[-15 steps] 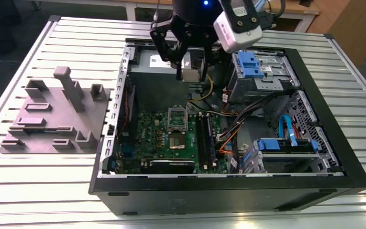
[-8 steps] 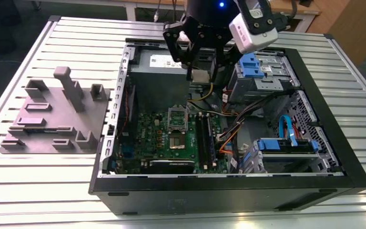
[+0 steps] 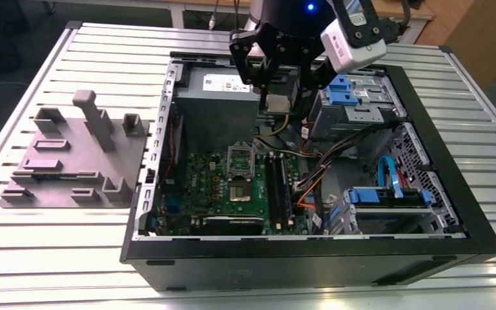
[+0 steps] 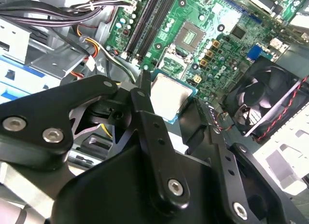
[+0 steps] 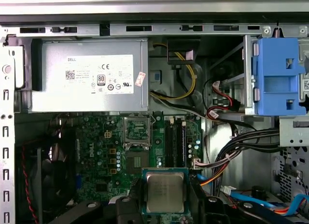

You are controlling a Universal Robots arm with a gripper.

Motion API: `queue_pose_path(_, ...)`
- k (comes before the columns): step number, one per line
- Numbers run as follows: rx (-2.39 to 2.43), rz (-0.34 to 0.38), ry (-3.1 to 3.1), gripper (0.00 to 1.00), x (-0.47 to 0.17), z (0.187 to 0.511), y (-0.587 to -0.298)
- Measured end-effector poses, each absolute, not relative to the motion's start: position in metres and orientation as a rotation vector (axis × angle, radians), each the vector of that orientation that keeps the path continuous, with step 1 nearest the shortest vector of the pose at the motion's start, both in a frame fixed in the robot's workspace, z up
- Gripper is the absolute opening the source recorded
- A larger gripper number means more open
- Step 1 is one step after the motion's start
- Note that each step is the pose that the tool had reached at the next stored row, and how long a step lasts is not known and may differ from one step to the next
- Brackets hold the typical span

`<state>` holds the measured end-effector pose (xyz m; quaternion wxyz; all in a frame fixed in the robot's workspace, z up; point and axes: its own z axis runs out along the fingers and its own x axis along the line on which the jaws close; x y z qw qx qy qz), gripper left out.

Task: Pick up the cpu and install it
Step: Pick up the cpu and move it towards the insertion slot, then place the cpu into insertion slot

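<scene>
The gripper (image 3: 278, 104) is closed on the cpu (image 3: 278, 103), pinching the small square chip by two opposite edges, with its silvery metal top facing both wrist cameras. The chip hangs in the air over the inside of an open computer case (image 3: 454, 242), which lies on its side on the slatted metal worktop (image 3: 50, 258). It sits nearer the worktop's far edge in the exterior view. Below it, well apart, lies the green motherboard (image 5: 96, 151), where the socket (image 5: 136, 159) is bare and its hinged frame (image 5: 137, 131) is swung open. The chip touches neither. In the first wrist view a large grey power supply (image 5: 89, 74) fills the case beside the board, and a blue drive bracket (image 5: 277, 77) sits on the other side above bundles of cables (image 5: 241, 142). The second wrist view shows a black fan (image 4: 263, 101) near the board. A grey moulded fixture (image 3: 72, 158) rests near the worktop edge on the exterior view's left.
</scene>
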<state>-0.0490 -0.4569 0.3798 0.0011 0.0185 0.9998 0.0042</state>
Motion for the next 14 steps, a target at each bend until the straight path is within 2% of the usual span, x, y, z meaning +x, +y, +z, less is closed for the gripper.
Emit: queue_pose_path(14, 0.058, 0.013, 3.139, 0.47, -0.0511, 0.3793, -0.4569)
